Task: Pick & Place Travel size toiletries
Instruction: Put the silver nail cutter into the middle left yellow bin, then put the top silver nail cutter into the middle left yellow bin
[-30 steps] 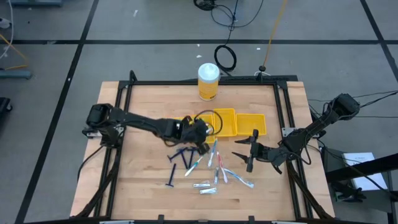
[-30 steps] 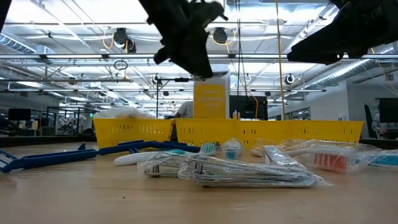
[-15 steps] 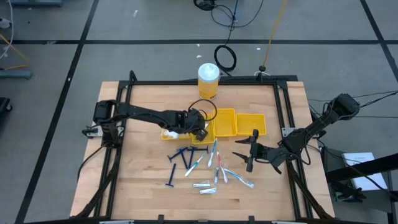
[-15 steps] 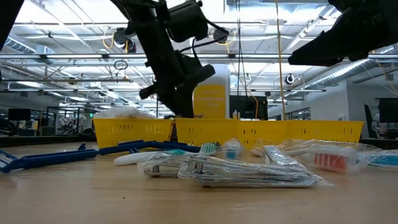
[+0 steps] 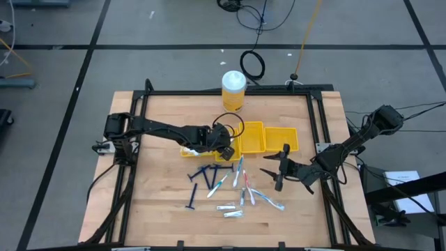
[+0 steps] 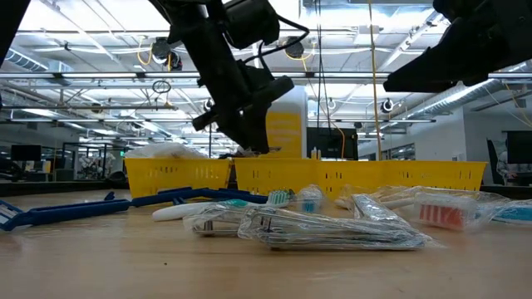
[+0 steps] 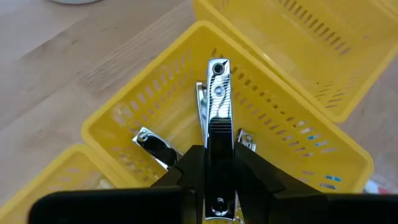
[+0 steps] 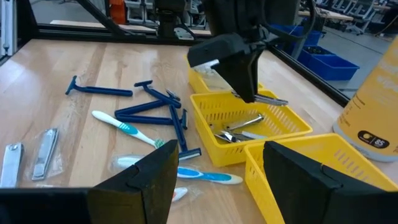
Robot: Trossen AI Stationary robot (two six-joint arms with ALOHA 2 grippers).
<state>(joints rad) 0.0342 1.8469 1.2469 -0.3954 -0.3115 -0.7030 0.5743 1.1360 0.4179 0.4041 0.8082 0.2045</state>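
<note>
My left gripper (image 5: 224, 146) hangs over the middle yellow bin (image 5: 252, 129) and is shut on a silvery nail clipper (image 7: 217, 93). Other clippers (image 7: 152, 144) lie inside that bin. On the table near the bins lie dark blue razors (image 5: 205, 174), toothbrushes (image 5: 238, 173) and packaged clippers (image 5: 230, 209). White packets (image 5: 191, 148) sit in the leftmost bin. My right gripper (image 5: 277, 171) hovers open to the right of the pile, touching nothing. My left gripper pinches the nail clipper between its two fingers (image 7: 249, 165), on the rear part of its body (image 7: 217, 134). The fingers lie along the clipper, whose free end (image 8: 270, 98) sticks out ahead of them. The clipper is lifted clear, above the bin's inside.
A tall yellow canister with a white lid (image 5: 233, 90) stands at the table's far edge behind the bins. A third yellow bin (image 5: 282, 138) sits to the right of the middle one. Bare wood spreads along the table's left side (image 5: 146, 188) and near edge.
My left gripper, still shut on the clipper, has moved from above the razors toward the far edge and down, to stand over the middle bin. Over the last half second it has crept slightly toward the right.
</note>
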